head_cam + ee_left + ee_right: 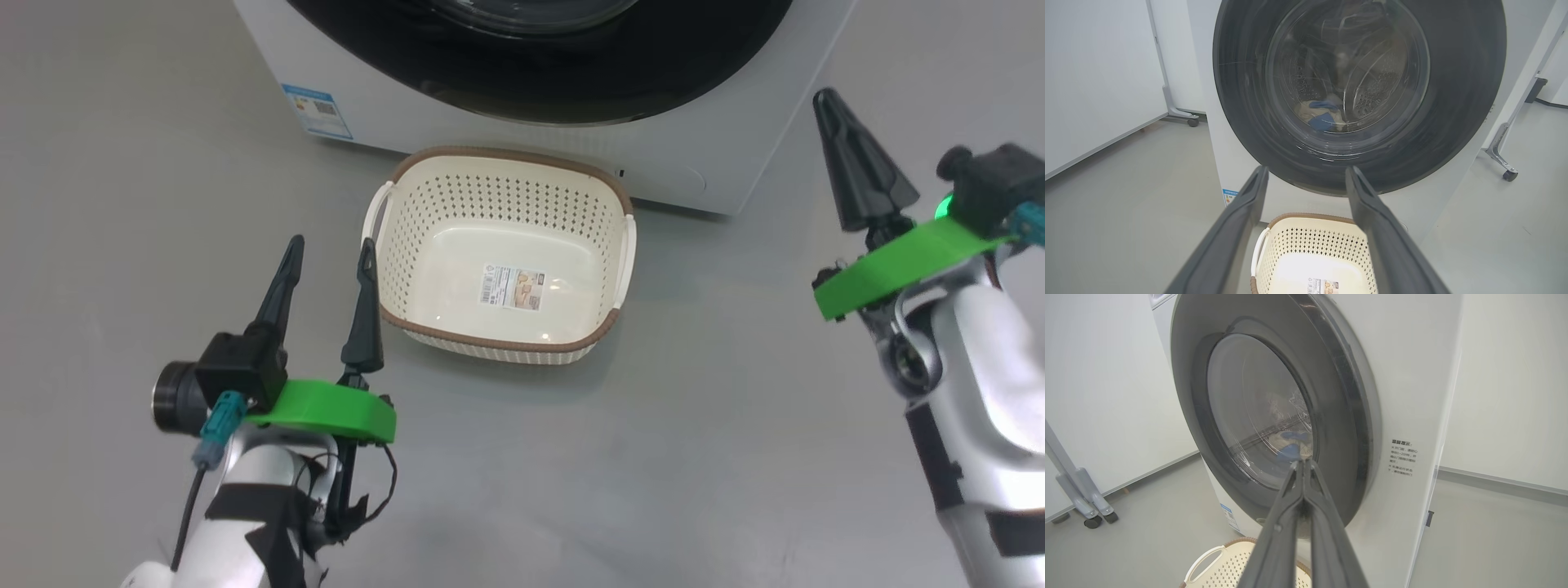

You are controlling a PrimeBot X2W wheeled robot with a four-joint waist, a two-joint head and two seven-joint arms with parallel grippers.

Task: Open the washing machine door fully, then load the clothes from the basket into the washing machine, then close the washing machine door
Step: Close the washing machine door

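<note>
left gripper (331, 241) and right gripper (826, 96): long dark pointed fingers (282, 282) on bright green brackets (326, 408), each with a black camera block (237, 359) and teal plug (220, 420). Forearms (253, 461) are white with black tape strips (253, 502); thin black wires (388, 482) loop under the left bracket.

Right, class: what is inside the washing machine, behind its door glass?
Through the washing machine door, pale cream clothes with a blue piece lie low in the perforated drum. The door's black rim covers the drum's edges, and anything beneath the pile is hidden.
</note>
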